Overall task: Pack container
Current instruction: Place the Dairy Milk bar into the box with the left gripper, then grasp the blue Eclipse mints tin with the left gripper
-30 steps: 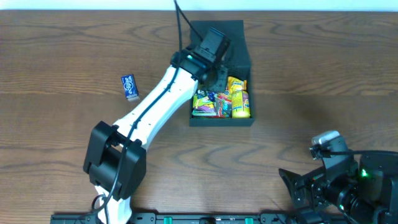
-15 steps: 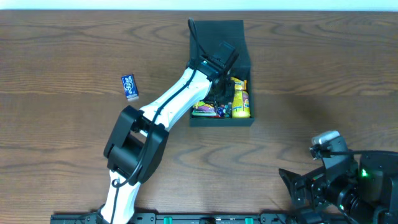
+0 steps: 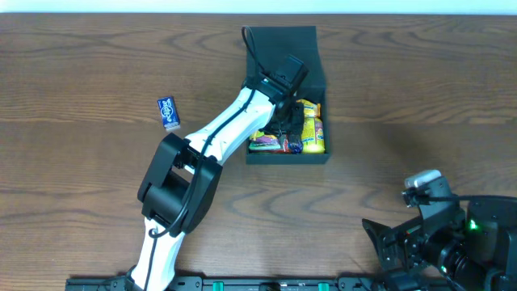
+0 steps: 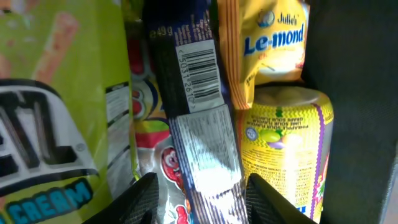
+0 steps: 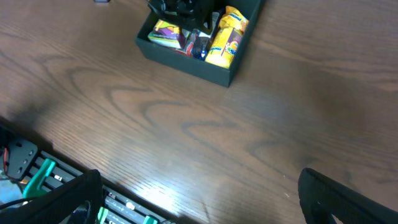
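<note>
The container [image 3: 287,156] is a dark square box with its lid [image 3: 283,42] open at the back. It also shows in the right wrist view [image 5: 186,61]. My left gripper [image 3: 287,123] is lowered inside it. In the left wrist view its fingers [image 4: 202,202] are open on either side of a dark blue barcode packet [image 4: 196,106], which lies on the other snacks with a gap at the left finger. A green Pretz box [image 4: 50,124], a yellow can [image 4: 286,143] and a Le-mond packet [image 4: 273,37] lie around it. My right gripper [image 5: 205,199] is open and empty over the table's front.
A small blue packet [image 3: 168,113] lies on the wooden table left of the container. The white left arm [image 3: 218,129] stretches diagonally from the front edge to the box. The right arm's base [image 3: 452,234] sits at the front right.
My left gripper came down from above the container's back part into the box among the snacks. It has hardly moved in the last half second. The right arm has not moved.
</note>
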### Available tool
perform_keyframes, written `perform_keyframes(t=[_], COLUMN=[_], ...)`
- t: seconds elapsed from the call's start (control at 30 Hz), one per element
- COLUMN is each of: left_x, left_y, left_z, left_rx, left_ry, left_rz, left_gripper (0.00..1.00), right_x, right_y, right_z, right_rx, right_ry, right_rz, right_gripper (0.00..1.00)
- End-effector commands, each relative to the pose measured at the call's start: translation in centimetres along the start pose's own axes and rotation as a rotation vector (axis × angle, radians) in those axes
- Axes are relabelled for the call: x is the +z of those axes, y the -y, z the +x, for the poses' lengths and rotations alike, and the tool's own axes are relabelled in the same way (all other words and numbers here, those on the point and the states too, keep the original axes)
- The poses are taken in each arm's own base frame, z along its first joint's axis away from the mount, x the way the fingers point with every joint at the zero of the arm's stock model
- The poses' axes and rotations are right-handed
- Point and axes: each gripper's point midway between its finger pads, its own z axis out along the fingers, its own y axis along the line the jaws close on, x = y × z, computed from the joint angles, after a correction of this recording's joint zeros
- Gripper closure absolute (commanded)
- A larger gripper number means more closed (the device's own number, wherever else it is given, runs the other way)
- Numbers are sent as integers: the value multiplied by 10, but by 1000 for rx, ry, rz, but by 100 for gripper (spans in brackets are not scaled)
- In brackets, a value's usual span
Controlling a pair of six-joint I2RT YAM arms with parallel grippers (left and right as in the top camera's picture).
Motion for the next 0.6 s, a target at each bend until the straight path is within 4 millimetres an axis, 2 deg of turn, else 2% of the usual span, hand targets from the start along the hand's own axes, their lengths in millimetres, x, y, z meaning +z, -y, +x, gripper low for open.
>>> perform_keyframes(t=[0.0, 0.07, 0.2, 0.23, 0.33, 0.43, 0.57], left_x=[-44, -69, -127, -150, -187, -201, -205], left_y=[11, 10, -12, -24, -60, -101, -161], left_z=[-29, -43, -68, -74, -81, -84, -87], left_rx=[56, 88, 136, 138, 83, 6, -111], left_ry=[114, 190, 381, 439, 512, 502, 457], left_rz=[42, 26, -124, -182, -298, -358, -427], left_gripper=[51, 50, 45, 44, 43, 39, 39], right_x=[-1, -1, -1, -1, -1, -2, -1], right_y=[1, 1, 1, 1, 1, 1, 1], right_z=[-1, -1, -1, -1, -1, -1, -1], right_rx=[17, 17, 17, 17, 17, 17, 17], right_ry=[5, 5, 5, 5, 5, 5, 5], right_rz=[9, 9, 9, 9, 9, 9, 9], right_gripper=[1, 1, 1, 1, 1, 1, 1])
